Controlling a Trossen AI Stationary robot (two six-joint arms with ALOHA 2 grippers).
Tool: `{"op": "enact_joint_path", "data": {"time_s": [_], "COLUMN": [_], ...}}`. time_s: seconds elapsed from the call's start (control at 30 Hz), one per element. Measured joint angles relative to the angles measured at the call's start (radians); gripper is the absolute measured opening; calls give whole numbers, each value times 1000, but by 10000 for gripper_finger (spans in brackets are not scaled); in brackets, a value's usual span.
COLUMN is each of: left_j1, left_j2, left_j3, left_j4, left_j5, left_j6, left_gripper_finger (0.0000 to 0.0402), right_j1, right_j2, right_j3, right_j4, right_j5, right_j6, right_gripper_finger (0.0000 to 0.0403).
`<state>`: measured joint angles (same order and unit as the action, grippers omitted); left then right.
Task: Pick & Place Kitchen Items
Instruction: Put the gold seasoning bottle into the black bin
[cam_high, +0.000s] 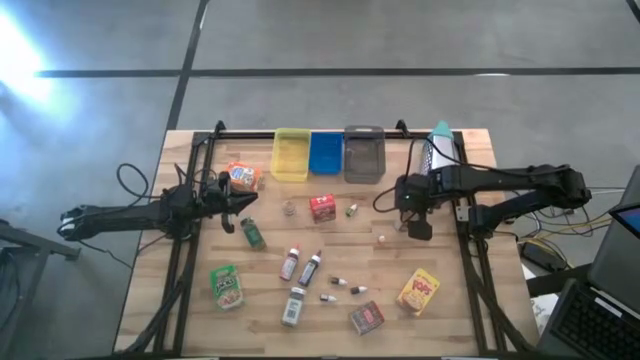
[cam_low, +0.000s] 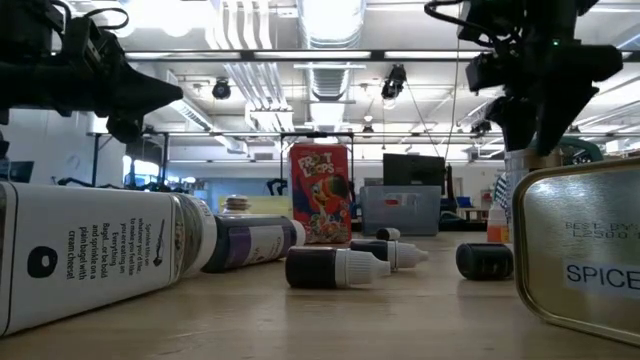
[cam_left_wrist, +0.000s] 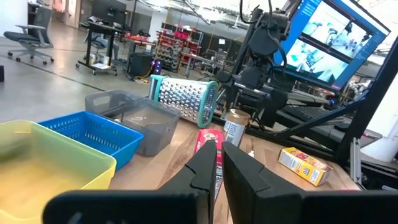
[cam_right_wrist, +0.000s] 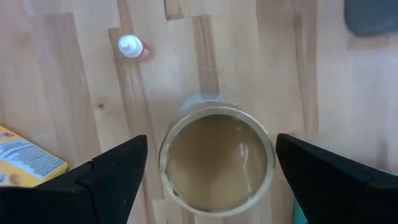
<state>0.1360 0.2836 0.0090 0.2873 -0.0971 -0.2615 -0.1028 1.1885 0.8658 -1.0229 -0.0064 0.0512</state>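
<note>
Hanging wide-jawed over the upright jar (cam_right_wrist: 216, 160), the right gripper (cam_right_wrist: 211, 171) is judged best closed on its rigid, probably slippery sides.

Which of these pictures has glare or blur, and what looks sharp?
High view: white glare washes the floor at the upper left corner; the wooden table is evenly lit. Low view: bright ceiling lights; the nearest white bottle and spice tin loom large, while the Froot Loops box reads clearly. Right wrist view: the jar is slightly soft, between the right gripper fingers.
</note>
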Motion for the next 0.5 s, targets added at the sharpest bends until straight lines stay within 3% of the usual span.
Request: {"op": "enact_joint_path", "data": {"time_s": [0.23, 0.5], "left_j1": [0, 0], "left_j2": [0, 0], "left_j3": [0, 0], "left_j4": [-1, -1], "left_j5": [-1, -1], "left_j6": [0, 0], "left_gripper_finger": [30, 30], "right_j1": [0, 0], "right_j2": [0, 0], "right_j3": [-74, -92], "right_j4": [43, 97], "right_j5": [-2, -1], "right_j6": [11, 30], "right_gripper_finger": [358, 339]}}
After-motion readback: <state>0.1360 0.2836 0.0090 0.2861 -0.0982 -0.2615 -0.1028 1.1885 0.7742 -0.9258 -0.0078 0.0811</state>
